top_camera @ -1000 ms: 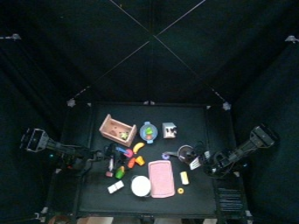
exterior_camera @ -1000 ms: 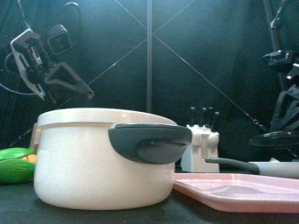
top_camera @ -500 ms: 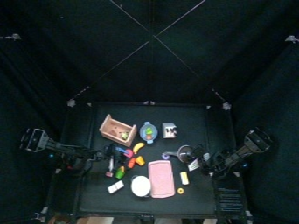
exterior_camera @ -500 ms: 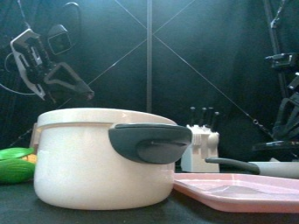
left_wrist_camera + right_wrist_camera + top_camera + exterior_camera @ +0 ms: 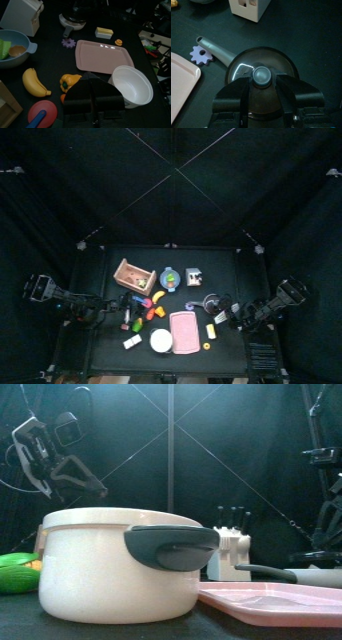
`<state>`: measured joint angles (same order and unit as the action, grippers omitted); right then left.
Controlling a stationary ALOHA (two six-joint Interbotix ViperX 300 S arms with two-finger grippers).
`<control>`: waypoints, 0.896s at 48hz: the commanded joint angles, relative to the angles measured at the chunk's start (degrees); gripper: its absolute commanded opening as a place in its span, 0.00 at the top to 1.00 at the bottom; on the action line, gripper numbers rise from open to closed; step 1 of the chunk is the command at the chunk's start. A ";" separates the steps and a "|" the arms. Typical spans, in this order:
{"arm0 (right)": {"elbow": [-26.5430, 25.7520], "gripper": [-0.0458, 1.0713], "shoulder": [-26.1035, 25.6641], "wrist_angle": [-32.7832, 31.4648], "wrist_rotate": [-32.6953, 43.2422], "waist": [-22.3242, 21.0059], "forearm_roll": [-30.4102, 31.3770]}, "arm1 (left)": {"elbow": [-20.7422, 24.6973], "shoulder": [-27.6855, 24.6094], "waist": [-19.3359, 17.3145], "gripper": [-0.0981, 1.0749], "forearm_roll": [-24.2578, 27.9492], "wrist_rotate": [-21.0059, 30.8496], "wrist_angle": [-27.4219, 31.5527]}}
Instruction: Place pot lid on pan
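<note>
Two arms reached in over the counter, the left arm from the left edge and the right arm from the right. A big white pot with a dark handle stood at the front and filled much of the front view. Beside it lay a pink tray.

The lid, a dark round dome with a knob at its centre, sat in the right pincer. The jaws stood apart, one on each side of the knob and clamped on it, so the lid lay directly under the wrist. It was partly over the pan, whose grey handle stuck out from beneath the rim. From the front the lid hung low, just above the pan, and whether the two touched could not be told. A purple gear lay just beside the handle, between pan and tray.

The left pincer hung with its jaws together, holding nothing, near the pot and a banana, well apart from the lid.
</note>
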<state>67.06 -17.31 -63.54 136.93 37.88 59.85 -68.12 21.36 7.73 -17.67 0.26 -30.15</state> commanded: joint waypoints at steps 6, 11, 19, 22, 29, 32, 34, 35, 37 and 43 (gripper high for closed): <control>-0.88 0.34 0.44 1.41 0.35 -1.67 1.05 | 0.70 0.00 0.00 0.94 -0.09 -0.09 -0.18; -0.88 0.34 1.32 2.81 0.44 -2.90 1.67 | 0.70 0.00 0.09 0.94 0.00 -0.09 -0.18; -0.97 0.34 2.81 4.83 0.35 -4.22 2.02 | 0.70 0.09 0.00 0.94 -0.09 -0.09 -0.18; -0.97 0.34 3.25 4.92 0.35 -4.31 1.85 | 0.62 0.09 0.09 0.94 -0.09 -0.09 -0.18; -0.88 0.34 3.52 4.92 0.35 -4.31 1.76 | 0.70 0.00 0.09 0.94 -0.09 -0.09 -0.18; -0.88 0.34 3.52 4.92 0.44 -4.39 1.58 | 0.70 0.00 0.09 0.94 -0.09 -0.09 -0.18; -0.79 0.34 3.52 4.92 0.35 -4.39 1.32 | 0.62 0.00 0.09 0.94 0.00 -0.09 -0.18; -0.79 0.34 3.52 4.92 0.35 -4.48 1.14 | 0.62 0.09 0.09 0.94 0.00 -0.09 -0.18; -0.70 0.34 3.52 4.92 0.35 -4.39 0.79 | 0.70 0.09 0.00 0.94 0.00 -0.18 -0.18; -0.70 0.34 3.25 4.75 0.35 -4.39 0.88 | 0.62 0.00 0.09 0.94 0.00 -0.09 -0.18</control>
<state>66.71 -13.54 -58.71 137.20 33.66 60.91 -68.12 21.45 7.73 -17.67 0.26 -30.15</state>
